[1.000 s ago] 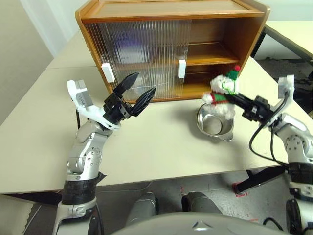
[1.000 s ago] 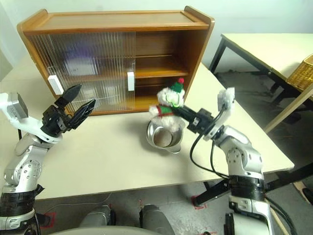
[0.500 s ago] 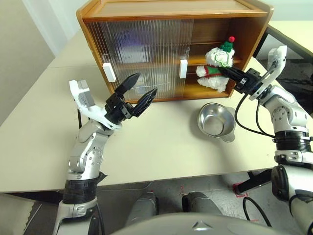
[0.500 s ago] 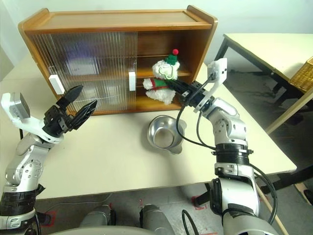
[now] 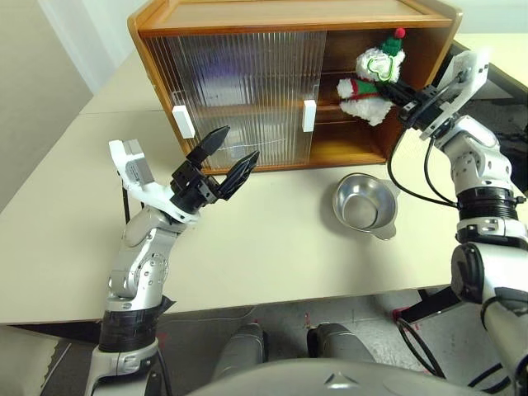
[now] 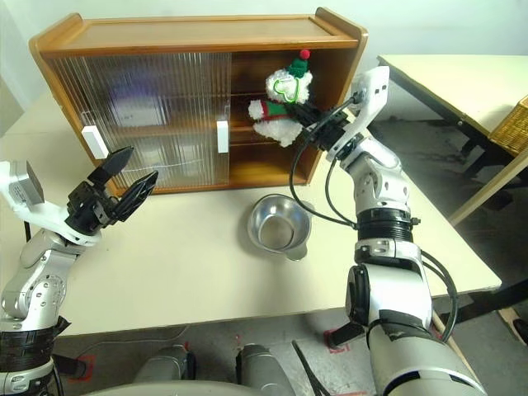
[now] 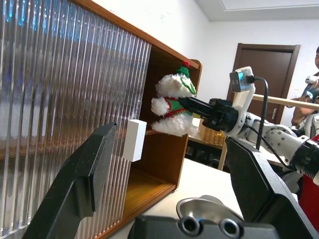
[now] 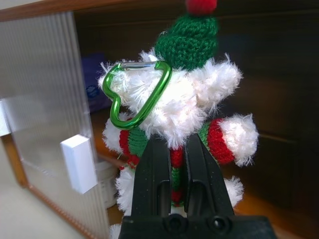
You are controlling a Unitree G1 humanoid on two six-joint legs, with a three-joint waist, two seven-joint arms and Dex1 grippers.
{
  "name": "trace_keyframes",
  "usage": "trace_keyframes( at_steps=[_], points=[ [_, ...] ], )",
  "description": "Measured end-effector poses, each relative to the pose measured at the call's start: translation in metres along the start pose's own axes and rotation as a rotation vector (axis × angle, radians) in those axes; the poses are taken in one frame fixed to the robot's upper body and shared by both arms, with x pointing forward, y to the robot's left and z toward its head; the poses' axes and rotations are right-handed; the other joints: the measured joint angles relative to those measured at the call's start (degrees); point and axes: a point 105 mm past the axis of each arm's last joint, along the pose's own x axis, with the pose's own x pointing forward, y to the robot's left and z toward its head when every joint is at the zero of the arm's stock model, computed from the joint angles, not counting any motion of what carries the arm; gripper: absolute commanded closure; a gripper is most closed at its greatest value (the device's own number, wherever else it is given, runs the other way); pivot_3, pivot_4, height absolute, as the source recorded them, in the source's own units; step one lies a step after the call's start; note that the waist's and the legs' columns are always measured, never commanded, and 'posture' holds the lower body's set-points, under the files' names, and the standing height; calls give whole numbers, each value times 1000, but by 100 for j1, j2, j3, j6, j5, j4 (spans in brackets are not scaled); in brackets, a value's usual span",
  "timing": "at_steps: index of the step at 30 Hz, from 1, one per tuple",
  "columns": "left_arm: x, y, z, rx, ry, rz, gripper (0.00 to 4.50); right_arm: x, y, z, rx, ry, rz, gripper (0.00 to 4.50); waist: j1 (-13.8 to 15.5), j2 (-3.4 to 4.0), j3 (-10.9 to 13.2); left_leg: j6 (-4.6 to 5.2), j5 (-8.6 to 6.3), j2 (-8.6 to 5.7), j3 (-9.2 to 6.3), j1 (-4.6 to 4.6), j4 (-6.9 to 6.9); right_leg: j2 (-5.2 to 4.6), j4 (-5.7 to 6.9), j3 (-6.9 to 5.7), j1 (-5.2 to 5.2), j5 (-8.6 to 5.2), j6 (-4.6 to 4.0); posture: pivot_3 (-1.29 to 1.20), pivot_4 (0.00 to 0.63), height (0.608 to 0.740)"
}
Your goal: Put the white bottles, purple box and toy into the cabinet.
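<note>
A pale beige table (image 5: 272, 247) carries the wooden cabinet (image 5: 280, 16), which stands at its far side with the ribbed sliding doors toward the robot, and a steel bowl (image 5: 364, 206) rests near the cabinet's open right part.

The toy (image 5: 371, 76) is white with red-and-green stripes, a green hat and red pompom. The cabinet (image 5: 289, 16) is brown wood with ribbed clear doors.

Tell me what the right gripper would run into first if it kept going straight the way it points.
Holding the toy, the right gripper points into the cabinet through its open side; the cabinet's dark back wall probably comes first, though depth is unclear.
</note>
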Motion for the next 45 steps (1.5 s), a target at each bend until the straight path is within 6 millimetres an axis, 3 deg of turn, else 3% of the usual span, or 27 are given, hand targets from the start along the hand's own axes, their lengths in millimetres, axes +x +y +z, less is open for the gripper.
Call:
trace_keyframes(
  at_steps=[8, 22, 38, 45],
  points=[
    [1, 0, 0, 1, -4, 0, 0, 13, -8, -5, 1, 40, -73, 4500, 0, 1, 1, 0, 0, 5, 0, -3, -6, 0, 1, -1, -7, 2, -3, -9, 42, 740],
    [2, -1, 0, 9, -12, 8, 0, 50, -5, -8, -31, 107, -141, 4500, 9, 4, 1, -10, -6, 9, 1, -2, -22, 0, 3, -3, -16, 8, -13, 13, 38, 740],
    [-1, -1, 0, 20, -22, 39, 0, 56, -10, -14, -86, 146, -204, 4500, 71, 3, -1, -10, -5, 11, 2, 0, -23, 0, 4, -7, -14, 14, -19, 44, 25, 740],
    [-1, -2, 2, 25, -26, 36, 0, 56, -12, -15, -128, 158, -228, 2107, 86, 3, -2, -8, -3, 12, 2, 0, -21, 0, 6, -9, -13, 18, -20, 29, 21, 740]
  ],
)
